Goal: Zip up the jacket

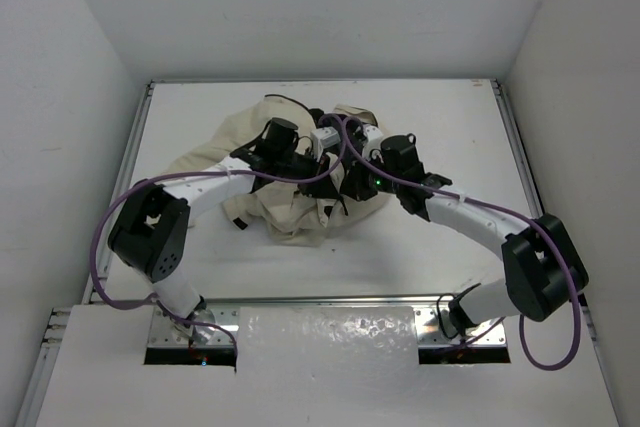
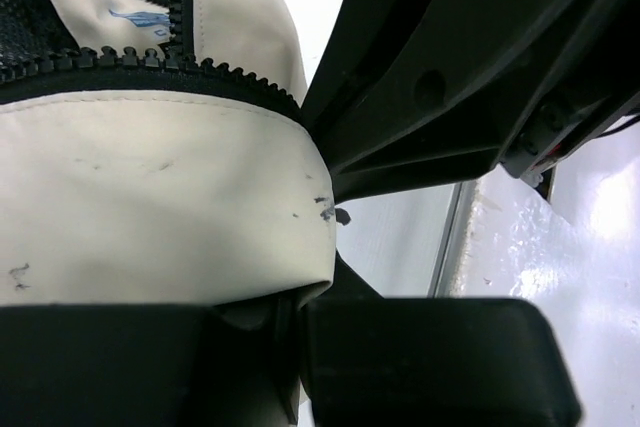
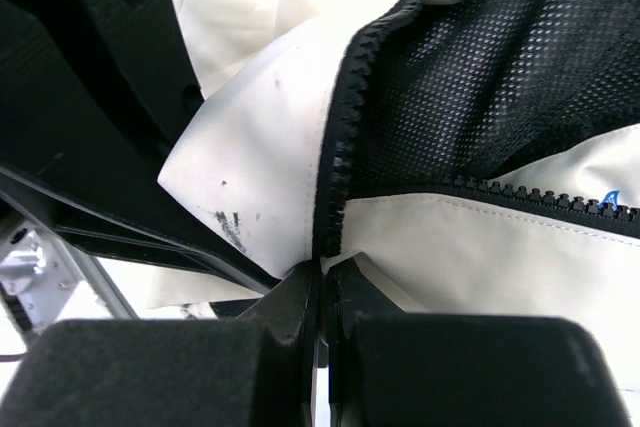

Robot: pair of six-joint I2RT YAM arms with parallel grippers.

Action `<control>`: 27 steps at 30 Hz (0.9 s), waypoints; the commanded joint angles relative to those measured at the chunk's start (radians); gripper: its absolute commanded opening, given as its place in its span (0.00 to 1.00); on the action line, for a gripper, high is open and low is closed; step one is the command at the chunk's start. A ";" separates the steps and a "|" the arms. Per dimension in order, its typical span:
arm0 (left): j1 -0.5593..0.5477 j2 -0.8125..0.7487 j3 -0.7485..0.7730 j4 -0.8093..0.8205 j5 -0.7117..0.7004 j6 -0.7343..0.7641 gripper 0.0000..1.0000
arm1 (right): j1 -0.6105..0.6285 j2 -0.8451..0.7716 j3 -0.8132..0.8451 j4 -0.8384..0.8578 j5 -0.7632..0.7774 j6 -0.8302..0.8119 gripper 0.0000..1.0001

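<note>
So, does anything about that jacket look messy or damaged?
Yes: the jacket lies crumpled in a heap, not flat, and small dark smudges mark its cream fabric beside the zipper, near where the right claw pinches it.

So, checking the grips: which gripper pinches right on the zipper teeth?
The right gripper: on the jacket, the tooth row runs straight into its shut jaws. The left gripper clamps plain cream fabric below the teeth.

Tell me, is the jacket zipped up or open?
Open, at least here: on the jacket, the zipper teeth run as two separate rows, with black mesh lining showing between them.
</note>
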State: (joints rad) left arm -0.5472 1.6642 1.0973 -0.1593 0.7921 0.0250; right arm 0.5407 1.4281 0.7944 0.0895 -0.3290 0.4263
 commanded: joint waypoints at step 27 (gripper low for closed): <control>0.056 -0.061 -0.140 0.096 -0.105 -0.016 0.22 | 0.025 -0.106 0.071 -0.223 0.235 -0.205 0.62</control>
State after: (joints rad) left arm -0.4999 1.6527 0.9707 -0.1345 0.7200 0.0357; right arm 0.5323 1.4006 0.8467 -0.0715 -0.2150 0.2745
